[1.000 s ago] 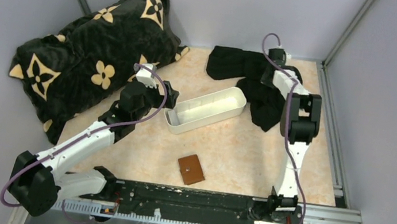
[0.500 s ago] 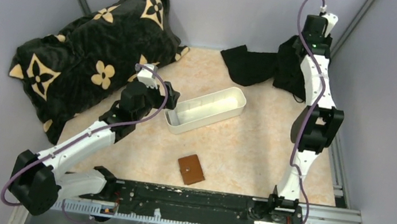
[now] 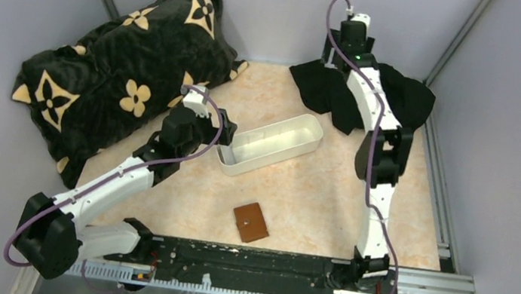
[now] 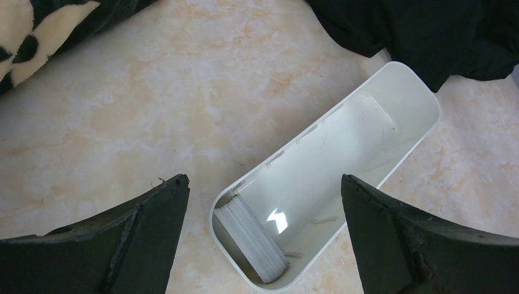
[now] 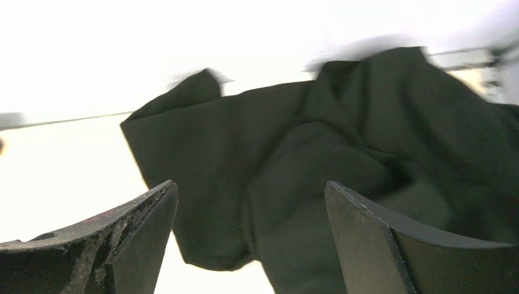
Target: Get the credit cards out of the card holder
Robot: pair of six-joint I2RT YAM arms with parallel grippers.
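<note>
while left gripper (image 4: pixel 263 181) gapes, card holder (image 3: pixel 251 223) lies folded (apart).

the card holder (image 3: pixel 250 222) lies folded, its inside hidden. the right wrist view is blurred and washed out, and the black cloth (image 5: pixel 343 177) runs off its right edge. the left gripper (image 4: pixel 263 179) has both fingers cut off by the bottom edge

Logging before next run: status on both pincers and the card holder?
Left pincer open, over end of white tray. Right pincer open, over black cloth. Card holder closed on table, apart from both, nothing covering it.
</note>
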